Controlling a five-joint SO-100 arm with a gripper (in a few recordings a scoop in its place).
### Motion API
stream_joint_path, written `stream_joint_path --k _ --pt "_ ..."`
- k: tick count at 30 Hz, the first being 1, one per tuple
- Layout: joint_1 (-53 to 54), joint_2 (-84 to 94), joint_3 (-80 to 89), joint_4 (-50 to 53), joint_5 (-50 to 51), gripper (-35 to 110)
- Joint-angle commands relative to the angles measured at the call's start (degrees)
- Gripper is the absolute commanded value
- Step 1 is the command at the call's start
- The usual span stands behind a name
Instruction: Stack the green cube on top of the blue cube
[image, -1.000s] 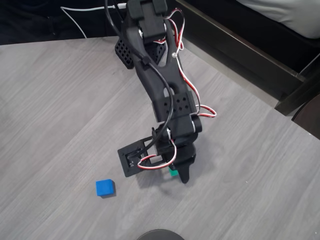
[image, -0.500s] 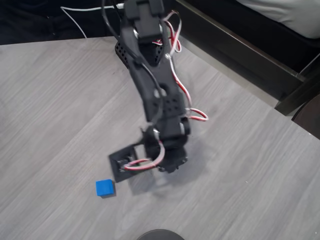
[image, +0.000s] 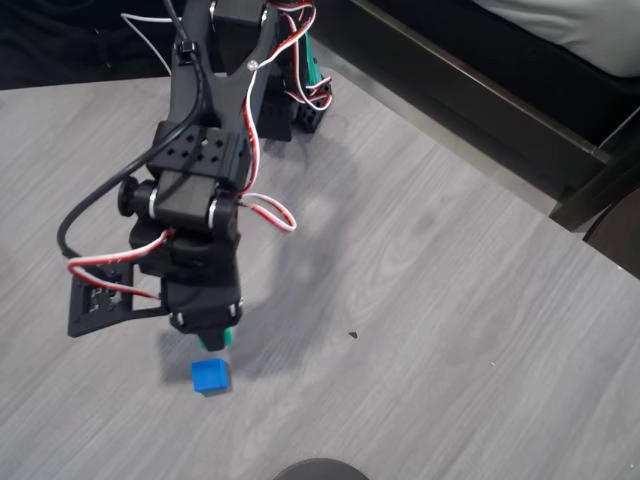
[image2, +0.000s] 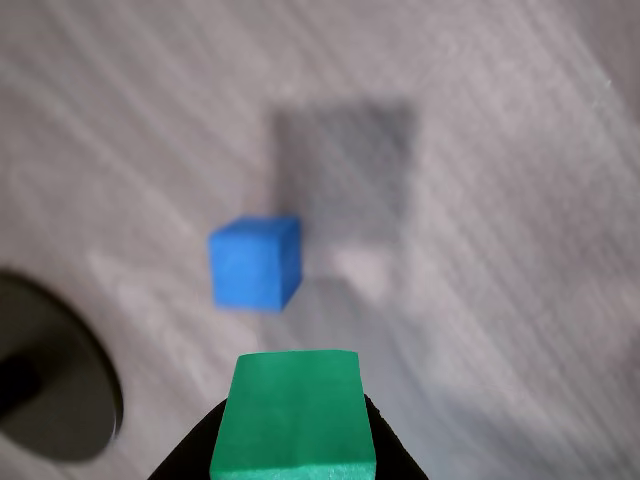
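The blue cube (image: 210, 376) sits on the grey wood table near the front edge; in the wrist view the blue cube (image2: 254, 263) lies just beyond the gripper's tip. My gripper (image: 212, 336) hangs above the table right behind the blue cube, shut on the green cube (image: 229, 335), of which a teal edge peeks out under the fingers. In the wrist view the green cube (image2: 294, 414) is clamped between the two black fingers at the bottom, lifted off the table, with my camera mount's square shadow beyond the blue cube.
A dark round object (image: 320, 468) sits at the table's front edge, also seen as a dark round object (image2: 45, 380) in the wrist view. A dark bed frame (image: 480, 90) runs along the table's far right side. White cable (image: 160, 20) lies at the back.
The arm swung left across the table carrying the green cube, from right of the blue cube to just behind it.
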Motion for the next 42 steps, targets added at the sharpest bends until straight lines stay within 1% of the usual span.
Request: stream_joint_path --k 1,5,23,42 --pt "0.6 -0.7 -1.9 -2.3 -0.5 0" --pt "0.8 -3.2 -3.1 -4.5 -1.0 0" --pt "0.7 -14.2 -12.8 -4.7 -0.5 1" --pt "-0.7 -13.5 -13.1 -5.6 -0.3 1"
